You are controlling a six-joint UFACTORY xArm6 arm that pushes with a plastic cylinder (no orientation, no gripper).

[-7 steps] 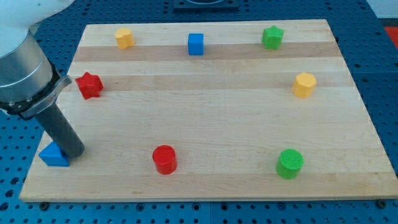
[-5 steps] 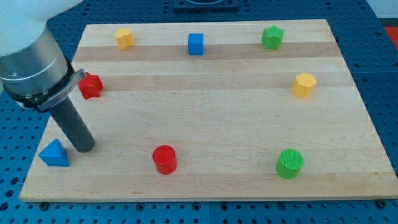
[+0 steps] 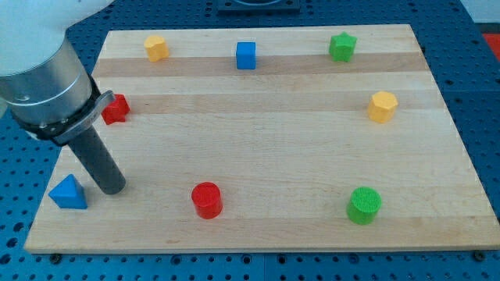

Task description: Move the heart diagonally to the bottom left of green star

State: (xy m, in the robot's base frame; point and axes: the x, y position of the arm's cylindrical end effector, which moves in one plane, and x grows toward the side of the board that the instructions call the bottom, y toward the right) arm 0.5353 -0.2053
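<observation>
Your tip [image 3: 113,190] rests on the board [image 3: 266,148] just right of the blue triangle [image 3: 68,193], apart from it. There is no pincer to report (only a bare rod). The green star [image 3: 342,47] sits far off at the view's top right.

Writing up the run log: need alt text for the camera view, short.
My tip rests on a wooden board just right of a blue triangle block near the view's bottom left, touching no block. A red star sits partly behind the arm, a green star at top right. The other blocks are spread around the board's edges.
</observation>
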